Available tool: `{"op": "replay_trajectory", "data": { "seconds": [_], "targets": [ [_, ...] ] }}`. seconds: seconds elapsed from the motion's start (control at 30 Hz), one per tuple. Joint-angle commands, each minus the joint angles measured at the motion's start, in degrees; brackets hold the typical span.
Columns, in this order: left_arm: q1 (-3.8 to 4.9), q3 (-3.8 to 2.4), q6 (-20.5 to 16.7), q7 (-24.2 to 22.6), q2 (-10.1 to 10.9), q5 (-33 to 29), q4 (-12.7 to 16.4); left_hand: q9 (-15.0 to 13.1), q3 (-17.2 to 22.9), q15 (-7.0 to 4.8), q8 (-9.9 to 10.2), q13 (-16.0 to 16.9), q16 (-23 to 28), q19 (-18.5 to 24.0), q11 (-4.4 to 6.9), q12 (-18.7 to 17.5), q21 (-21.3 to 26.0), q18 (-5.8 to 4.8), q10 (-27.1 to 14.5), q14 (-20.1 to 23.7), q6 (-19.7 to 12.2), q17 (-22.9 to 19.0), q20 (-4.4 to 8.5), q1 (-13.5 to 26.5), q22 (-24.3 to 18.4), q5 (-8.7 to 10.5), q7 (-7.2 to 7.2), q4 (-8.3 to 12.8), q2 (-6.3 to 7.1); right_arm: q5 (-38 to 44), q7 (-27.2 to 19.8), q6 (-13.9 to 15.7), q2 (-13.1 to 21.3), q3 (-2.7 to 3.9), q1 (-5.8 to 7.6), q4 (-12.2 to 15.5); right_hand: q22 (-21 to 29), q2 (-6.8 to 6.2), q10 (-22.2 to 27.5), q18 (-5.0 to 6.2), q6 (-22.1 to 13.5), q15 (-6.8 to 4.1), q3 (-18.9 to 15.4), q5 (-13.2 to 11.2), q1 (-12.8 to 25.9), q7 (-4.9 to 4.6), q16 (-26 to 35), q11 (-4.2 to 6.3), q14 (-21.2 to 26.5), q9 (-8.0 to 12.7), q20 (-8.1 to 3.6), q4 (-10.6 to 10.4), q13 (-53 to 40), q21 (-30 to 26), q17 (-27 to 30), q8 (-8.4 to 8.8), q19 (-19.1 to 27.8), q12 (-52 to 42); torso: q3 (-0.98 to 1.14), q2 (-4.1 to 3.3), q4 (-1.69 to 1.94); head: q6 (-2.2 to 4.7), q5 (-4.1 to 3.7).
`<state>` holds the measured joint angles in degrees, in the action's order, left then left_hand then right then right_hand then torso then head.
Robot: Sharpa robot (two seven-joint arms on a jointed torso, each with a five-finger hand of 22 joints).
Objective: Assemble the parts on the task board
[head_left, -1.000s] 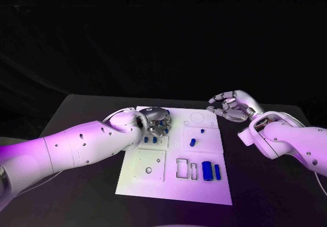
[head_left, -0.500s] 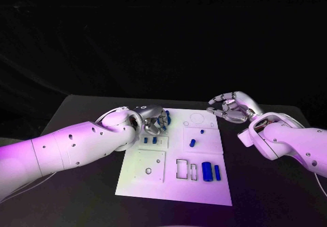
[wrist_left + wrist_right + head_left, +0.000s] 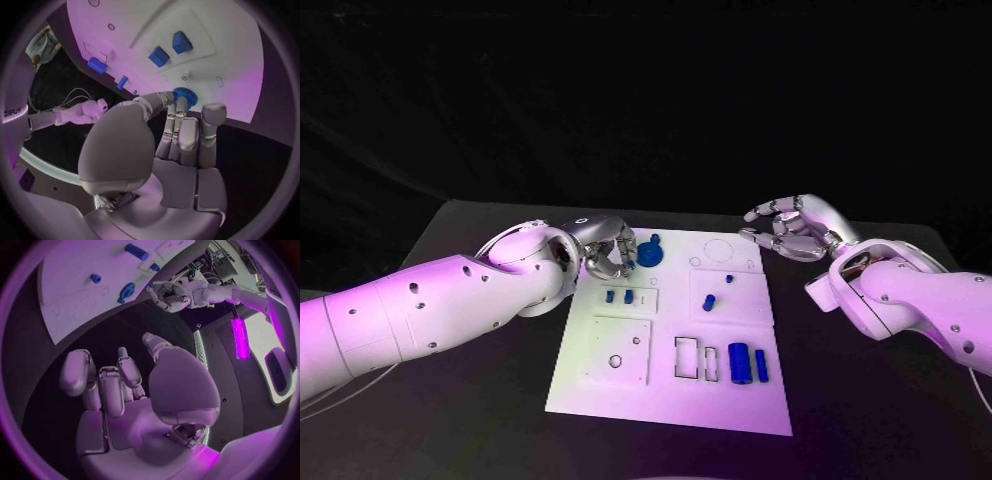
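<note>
Black table (image 3: 473, 380), white task board (image 3: 625, 395), left hand (image 3: 606, 248) fingers beside blue disc (image 3: 651, 251), right hand (image 3: 790, 228) fingers curled, holding nothing.

no legible text (blurred marks only)

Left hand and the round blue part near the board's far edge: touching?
Not touching. In the left wrist view the round blue part lies beyond the fingertips of the left hand; the head view shows it apart from that hand, on the task board.
</note>
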<state>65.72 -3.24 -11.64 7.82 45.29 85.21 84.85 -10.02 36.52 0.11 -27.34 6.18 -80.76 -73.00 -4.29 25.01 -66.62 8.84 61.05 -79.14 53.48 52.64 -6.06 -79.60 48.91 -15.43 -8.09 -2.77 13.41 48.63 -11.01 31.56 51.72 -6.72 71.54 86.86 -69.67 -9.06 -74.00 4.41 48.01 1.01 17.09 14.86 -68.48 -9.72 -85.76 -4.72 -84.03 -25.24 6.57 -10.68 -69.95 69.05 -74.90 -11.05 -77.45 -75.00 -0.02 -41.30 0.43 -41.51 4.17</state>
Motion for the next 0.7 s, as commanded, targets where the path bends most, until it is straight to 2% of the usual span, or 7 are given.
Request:
{"op": "replay_trajectory", "data": {
  "seconds": [0.03,0.4,0.7],
  "targets": [
    [-0.01,-0.08,1.62,0.62,0.48,-1.23,0.25,0.02,-0.13,-0.12,0.36,-0.09,0.09,-0.36,0.02,-0.26,-0.05,-0.80,0.34,-0.07,0.54,-0.08,0.06,0.70,-0.10,0.36,0.04,-0.28,0.00,0.22,-0.32,-0.52,0.00,0.00,-0.09,0.00,0.00,0.30,0.17,1.02,-0.14,-0.51,-0.07,0.26,0.08,0.02,0.33,-0.13,-2.98,-0.09,-0.12,-0.40,-0.09,-0.15,-2.11,-0.26,0.34,0.08,-0.06,-0.09,-0.05,-0.06,-0.04],
    [-0.10,-0.10,2.81,1.11,1.46,-1.61,-0.12,0.01,-0.17,-0.14,0.38,-0.11,0.10,-0.34,0.04,-0.33,-0.01,-0.79,0.40,-0.08,0.59,-0.11,0.07,0.77,-0.15,0.36,0.08,-0.33,0.01,0.22,-0.32,-0.55,-0.06,0.00,-0.17,-0.04,0.06,0.46,0.16,1.04,-0.09,-0.53,-0.08,0.27,0.04,0.04,0.34,-0.12,-2.99,-0.13,-0.13,-0.57,-0.06,-0.26,-2.13,-0.32,0.37,0.09,0.06,-0.14,-0.15,-0.22,0.21],
    [-0.45,-0.06,3.10,1.17,1.06,-2.04,-0.82,0.00,-0.24,-0.16,0.41,-0.14,0.13,-0.30,0.07,-0.41,0.06,-0.77,0.47,-0.06,0.65,-0.22,0.08,0.84,-0.25,0.36,0.12,-0.37,0.06,0.22,-0.29,-0.54,-0.07,0.00,-0.18,-0.01,0.06,0.46,0.16,1.04,-0.09,-0.53,-0.08,0.27,0.04,0.04,0.34,-0.12,-2.99,-0.13,-0.13,-0.57,-0.06,-0.26,-2.13,-0.32,0.37,0.09,0.09,-0.16,-0.19,-0.33,0.29]
  ]
}}
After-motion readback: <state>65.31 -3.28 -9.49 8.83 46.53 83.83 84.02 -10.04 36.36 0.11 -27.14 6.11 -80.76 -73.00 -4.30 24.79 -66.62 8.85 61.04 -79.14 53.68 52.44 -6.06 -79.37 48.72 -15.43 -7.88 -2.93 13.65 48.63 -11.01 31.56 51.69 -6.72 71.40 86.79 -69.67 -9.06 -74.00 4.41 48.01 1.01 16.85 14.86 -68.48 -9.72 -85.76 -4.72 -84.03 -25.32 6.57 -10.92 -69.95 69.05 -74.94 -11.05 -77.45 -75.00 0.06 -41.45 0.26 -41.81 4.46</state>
